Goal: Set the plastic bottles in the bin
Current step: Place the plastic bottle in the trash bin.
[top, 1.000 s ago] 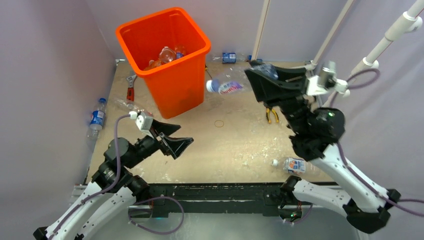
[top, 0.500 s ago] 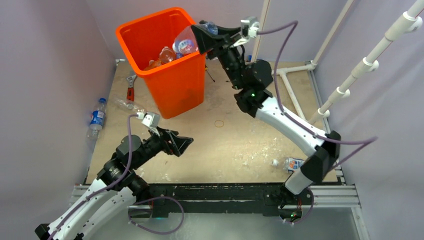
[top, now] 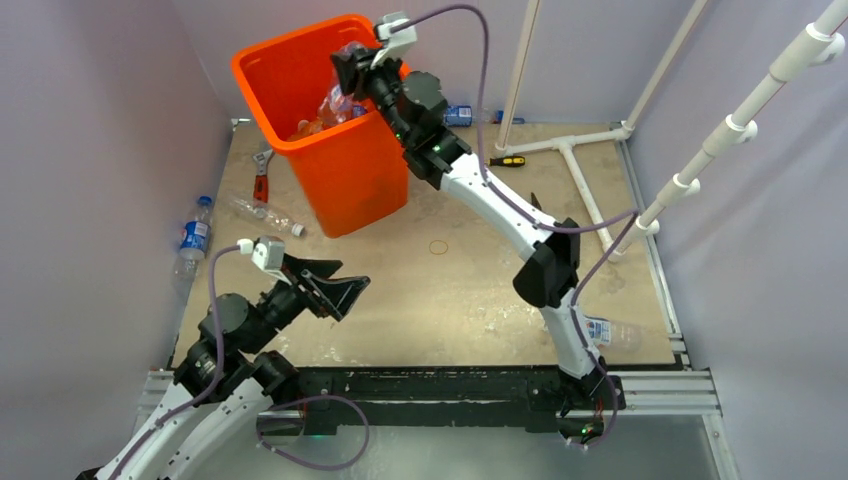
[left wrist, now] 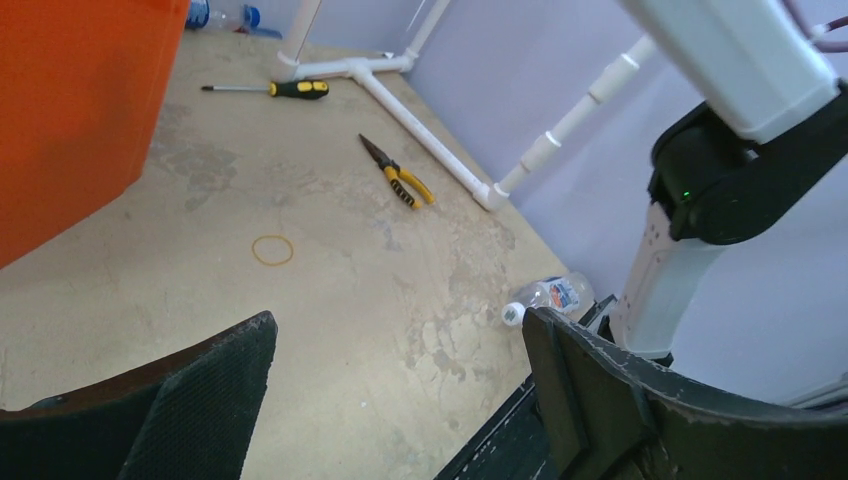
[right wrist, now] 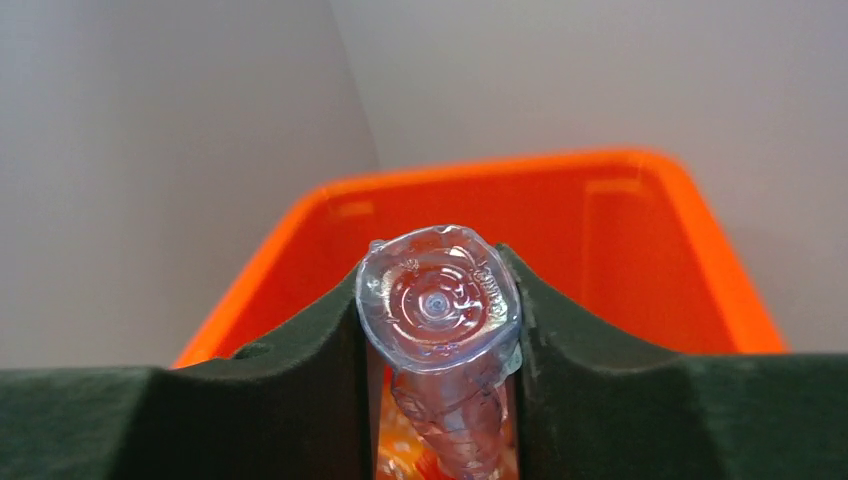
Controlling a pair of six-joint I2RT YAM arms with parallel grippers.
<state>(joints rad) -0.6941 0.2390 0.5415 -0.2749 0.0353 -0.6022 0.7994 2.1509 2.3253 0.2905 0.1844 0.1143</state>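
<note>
The orange bin stands at the back left with several clear bottles inside. My right gripper hangs over the bin's opening, starting to open around a clear crushed bottle, base toward the camera; the bin's rim lies below it. My left gripper is open and empty above the table's near left, also in the left wrist view. Loose bottles: a blue-labelled one at the far left, a clear one beside the bin, one at the back, one at the near right.
A red-handled wrench lies left of the bin. A yellow-black screwdriver and pliers lie right of it. A white pipe frame runs along the back right. A rubber band lies mid-table.
My right arm has swung from the right side leftward to over the bin, carrying the bottle. My left gripper has drawn back a little to the left, still open.
</note>
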